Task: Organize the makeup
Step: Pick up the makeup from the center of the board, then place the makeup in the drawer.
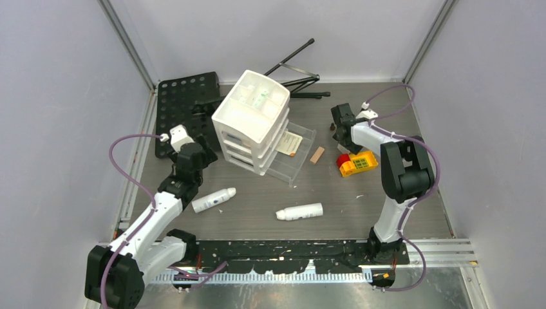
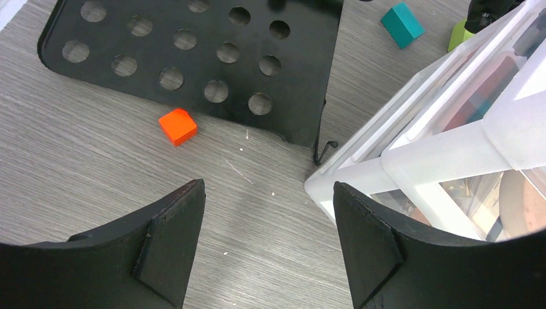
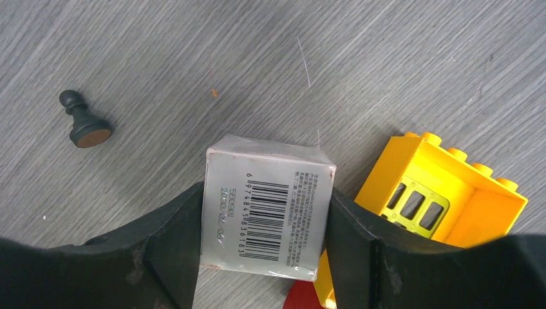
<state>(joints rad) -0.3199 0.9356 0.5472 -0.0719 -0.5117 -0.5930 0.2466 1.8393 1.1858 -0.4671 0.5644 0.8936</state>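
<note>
My right gripper (image 3: 265, 190) is shut on a small silver box with a barcode label (image 3: 267, 206), low over the table beside the red-and-yellow block (image 3: 438, 193). In the top view this gripper (image 1: 339, 132) is right of the white drawer organizer (image 1: 251, 119). Two white bottles (image 1: 214, 200) (image 1: 299, 211) lie on the table in front. My left gripper (image 2: 268, 187) is open and empty over bare table, at the organizer's left front corner (image 2: 360, 180); in the top view it is at the organizer's left (image 1: 205, 154). A peach compact (image 2: 521, 206) shows inside a drawer.
A clear drawer (image 1: 293, 151) stands pulled out. A tan wooden block (image 1: 317, 154) lies beside it. A black perforated plate (image 2: 193, 51) lies at the back left, an orange cube (image 2: 178, 126) at its edge. A black pawn (image 3: 84, 119) lies left of the box. Teal (image 2: 401, 24) and green (image 2: 458, 35) blocks lie behind.
</note>
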